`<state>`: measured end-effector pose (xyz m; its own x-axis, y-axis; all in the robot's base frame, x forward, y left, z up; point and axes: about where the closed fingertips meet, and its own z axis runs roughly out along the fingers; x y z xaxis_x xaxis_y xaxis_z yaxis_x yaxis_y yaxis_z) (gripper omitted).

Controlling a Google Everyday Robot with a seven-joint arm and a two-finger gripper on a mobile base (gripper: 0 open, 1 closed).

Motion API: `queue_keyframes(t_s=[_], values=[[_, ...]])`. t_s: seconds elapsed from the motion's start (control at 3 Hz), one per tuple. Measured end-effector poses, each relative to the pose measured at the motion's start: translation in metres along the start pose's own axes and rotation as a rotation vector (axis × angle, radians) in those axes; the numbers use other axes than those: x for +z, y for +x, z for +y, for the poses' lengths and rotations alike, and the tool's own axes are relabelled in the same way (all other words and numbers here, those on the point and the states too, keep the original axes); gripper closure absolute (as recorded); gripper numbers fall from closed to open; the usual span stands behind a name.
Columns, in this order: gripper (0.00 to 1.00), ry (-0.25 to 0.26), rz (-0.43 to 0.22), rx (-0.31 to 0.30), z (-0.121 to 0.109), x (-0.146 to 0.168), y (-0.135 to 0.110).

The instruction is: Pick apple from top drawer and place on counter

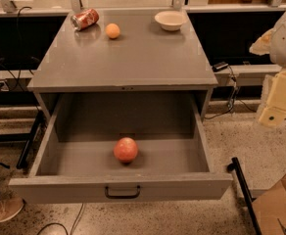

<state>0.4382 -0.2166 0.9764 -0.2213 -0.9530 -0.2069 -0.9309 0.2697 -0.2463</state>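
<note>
The apple, red-pink with paler patches, lies on the floor of the top drawer, near the middle and toward the front. The drawer is pulled fully out, with its dark handle at the centre of the front panel. The counter is the grey top of the cabinet behind it. My gripper, a cream-coloured assembly, hangs at the right edge of the view, outside the drawer, well to the right of the apple and higher than it. It holds nothing that I can see.
On the counter's far edge lie a red soda can on its side, a small orange ball and a white bowl. A cardboard box and a black bar stand at the lower right. A shoe shows at the lower left.
</note>
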Motion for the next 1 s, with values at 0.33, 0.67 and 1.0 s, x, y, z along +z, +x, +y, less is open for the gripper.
queue_keyframes(t_s=[0.33, 0.67, 1.0], values=[[0.0, -0.001, -0.01, 0.007, 0.0, 0.003, 0.0], [0.0, -0.025, -0.144, 0.109, 0.001, 0.037, -0.005], [0.0, -0.107, -0.339, 0.195, 0.007, 0.1, -0.042]])
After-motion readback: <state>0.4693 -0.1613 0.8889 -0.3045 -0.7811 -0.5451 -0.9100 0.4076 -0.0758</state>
